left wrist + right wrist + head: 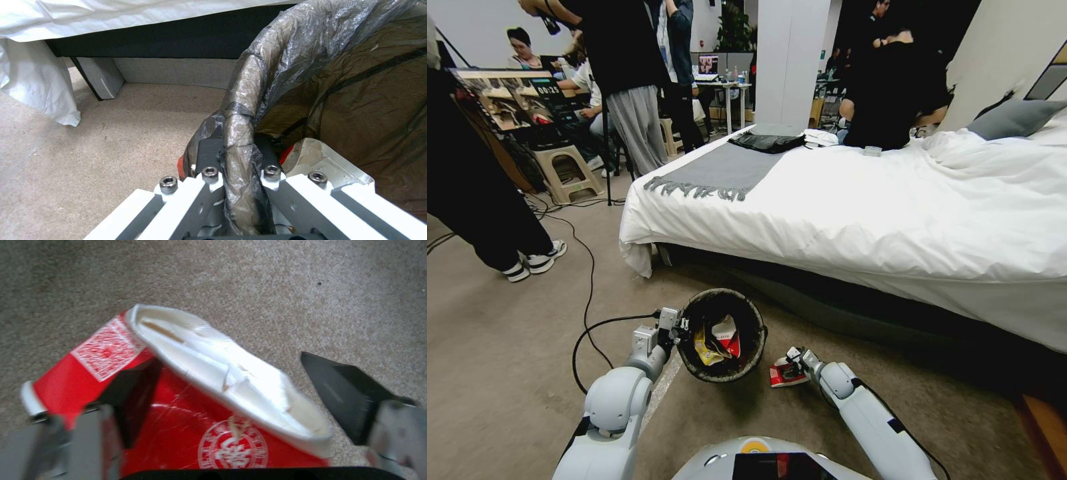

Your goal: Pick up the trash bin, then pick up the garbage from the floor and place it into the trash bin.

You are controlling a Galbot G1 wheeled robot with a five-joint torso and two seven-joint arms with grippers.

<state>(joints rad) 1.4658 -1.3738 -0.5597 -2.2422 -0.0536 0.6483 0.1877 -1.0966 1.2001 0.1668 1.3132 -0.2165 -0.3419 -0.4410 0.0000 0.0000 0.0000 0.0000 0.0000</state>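
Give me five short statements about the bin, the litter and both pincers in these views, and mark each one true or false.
1. The left pincer is clamped on the rim of the trash bin. True.
2. The bin holds nothing. False: a yellow wrapper and a red-and-white carton lie inside it.
3. The right pincer is shut tight on the red-and-white carton on the floor. False: its fingers stand apart, straddling the carton.
4. The bin has a dark bag folded over its rim. True.
5. The carton by the right pincer lies on the bed. False: it lies on the carpet.
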